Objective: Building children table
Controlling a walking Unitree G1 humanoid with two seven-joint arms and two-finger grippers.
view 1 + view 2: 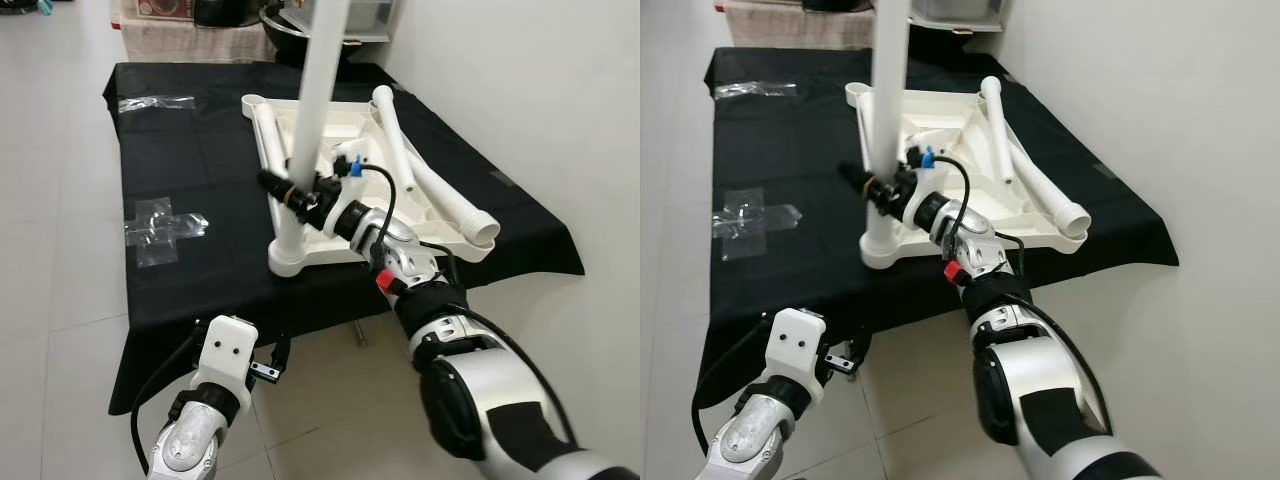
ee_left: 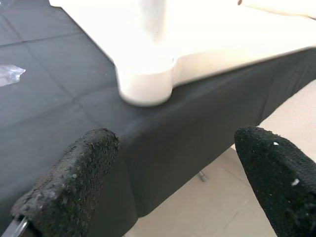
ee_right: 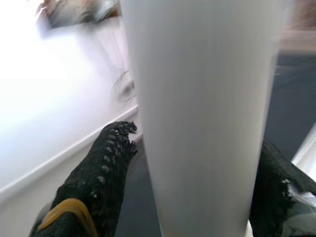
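Note:
The white tabletop (image 1: pixel 350 135) lies upside down on a black cloth (image 1: pixel 190 160). A white leg (image 1: pixel 315 90) stands upright in its near left corner socket (image 1: pixel 290 255). My right gripper (image 1: pixel 283 190) is open around this leg a little above the socket; in the right wrist view both fingers (image 3: pixel 106 163) stand open on either side of the leg (image 3: pixel 202 98). Three loose legs lie on the tabletop, two along its right side (image 1: pixel 432 178) and one along its left edge (image 1: pixel 264 130). My left gripper (image 2: pixel 173 163) hangs open, holding nothing, just in front of the cloth's front edge, facing the socket (image 2: pixel 145 81).
A cross of clear tape (image 1: pixel 165 227) and a clear plastic wrapper (image 1: pixel 155 103) lie on the cloth's left half. A white wall (image 1: pixel 540 90) runs close along the right side. Boxes and a dark bowl (image 1: pixel 290 25) stand at the back. Tiled floor (image 1: pixel 60 200) spreads left and in front.

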